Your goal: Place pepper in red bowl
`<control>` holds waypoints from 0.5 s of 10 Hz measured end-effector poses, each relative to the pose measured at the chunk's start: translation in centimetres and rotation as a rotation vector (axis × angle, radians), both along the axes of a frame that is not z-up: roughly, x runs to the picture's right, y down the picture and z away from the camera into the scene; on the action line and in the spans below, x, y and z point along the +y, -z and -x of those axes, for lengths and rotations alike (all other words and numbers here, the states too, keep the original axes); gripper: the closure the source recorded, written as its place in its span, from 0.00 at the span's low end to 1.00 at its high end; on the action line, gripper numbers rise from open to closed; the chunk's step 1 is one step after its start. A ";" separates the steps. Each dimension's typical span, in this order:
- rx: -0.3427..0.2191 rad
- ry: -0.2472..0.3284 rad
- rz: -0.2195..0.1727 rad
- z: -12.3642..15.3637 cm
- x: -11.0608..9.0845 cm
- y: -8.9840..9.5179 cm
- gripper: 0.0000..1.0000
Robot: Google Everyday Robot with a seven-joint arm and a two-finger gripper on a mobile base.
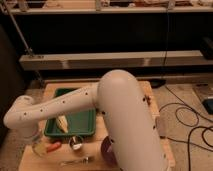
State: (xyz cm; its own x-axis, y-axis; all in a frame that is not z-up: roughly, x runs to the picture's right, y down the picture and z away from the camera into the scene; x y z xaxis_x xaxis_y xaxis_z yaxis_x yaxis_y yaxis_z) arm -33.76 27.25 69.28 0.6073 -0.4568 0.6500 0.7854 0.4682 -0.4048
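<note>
One step matters now, by my reading: the grasp of the pepper (54, 146). It lies at the front left of the tabletop (50, 91), just in front of the green tray (82, 120) and left of the small cup (76, 143). The gripper (41, 147) hangs low at the pepper's left end, on it or just over it. Its jaws stand wide, with nothing held. The white arm (120, 110) sweeps across the middle of the view and hides much of the tabletop. The red bowl does not show at all, so its place cannot be told from here. To grasp well, the jaws should straddle the pepper across its slim width, nearer its middle than its tip, so that it neither swings nor slips once lifted. They should come down until they flank it before closing. The green tray, the small cup and the fork (77, 161) are all near, so a straight descent and a straight lift look safest. The purple bowl (108, 150), partly behind the arm, is not the goal.
</note>
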 end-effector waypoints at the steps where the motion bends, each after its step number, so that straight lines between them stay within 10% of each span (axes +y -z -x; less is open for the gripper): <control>1: 0.011 0.001 -0.006 -0.6 0.2 -0.1 0.35; 5: 0.019 0.029 -0.048 -0.5 1.8 -1.8 0.35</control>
State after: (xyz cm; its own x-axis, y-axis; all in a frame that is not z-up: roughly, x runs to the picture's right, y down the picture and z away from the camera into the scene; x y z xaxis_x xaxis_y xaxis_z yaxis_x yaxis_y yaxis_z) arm -33.23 29.03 71.12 0.6053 -0.5047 0.6155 0.7914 0.4649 -0.3970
